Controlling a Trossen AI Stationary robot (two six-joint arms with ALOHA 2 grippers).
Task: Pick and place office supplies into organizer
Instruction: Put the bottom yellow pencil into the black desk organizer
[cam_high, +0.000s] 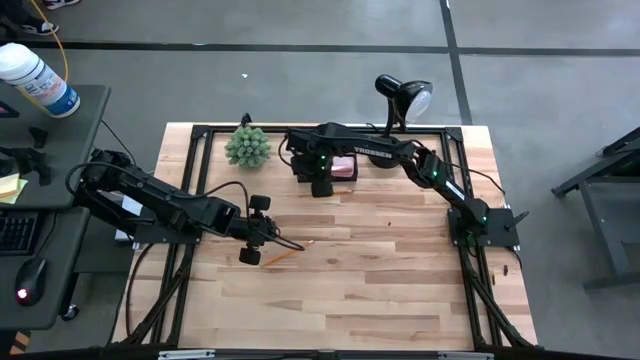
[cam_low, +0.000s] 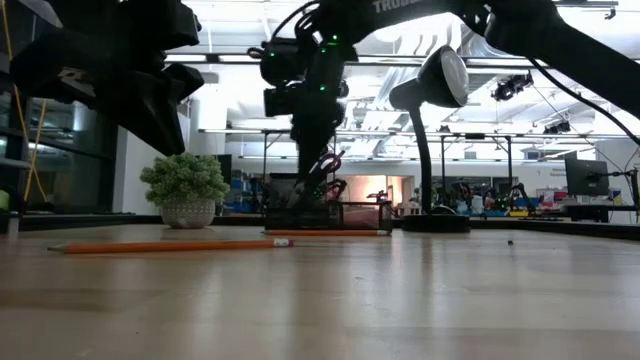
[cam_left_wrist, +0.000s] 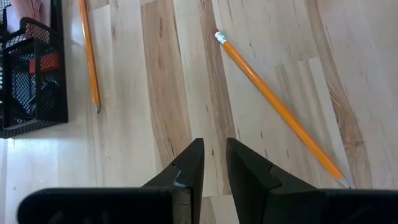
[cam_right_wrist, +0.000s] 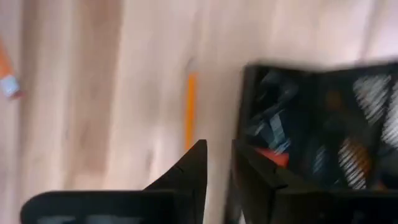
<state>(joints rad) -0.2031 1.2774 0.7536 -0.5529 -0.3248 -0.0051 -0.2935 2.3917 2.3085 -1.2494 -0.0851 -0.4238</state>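
The black mesh organizer (cam_high: 322, 165) stands at the table's far middle, with dark and red supplies inside (cam_right_wrist: 273, 155). Red scissor handles (cam_low: 330, 163) stick up out of it. My right gripper (cam_right_wrist: 217, 158) hovers open just above the organizer's near edge, touching nothing. One orange pencil (cam_left_wrist: 280, 106) lies flat on the table just ahead of my left gripper (cam_left_wrist: 214, 158). That gripper hangs above the table, its fingers a narrow gap apart with nothing between. A second orange pencil (cam_left_wrist: 89, 56) lies flat beside the organizer (cam_left_wrist: 34, 74).
A small green plant in a pot (cam_high: 247, 147) stands left of the organizer. A black desk lamp (cam_high: 405, 95) stands at the far edge, and a pink pad (cam_high: 346, 168) lies in the organizer's right part. The table's near half (cam_high: 350, 290) is bare wood.
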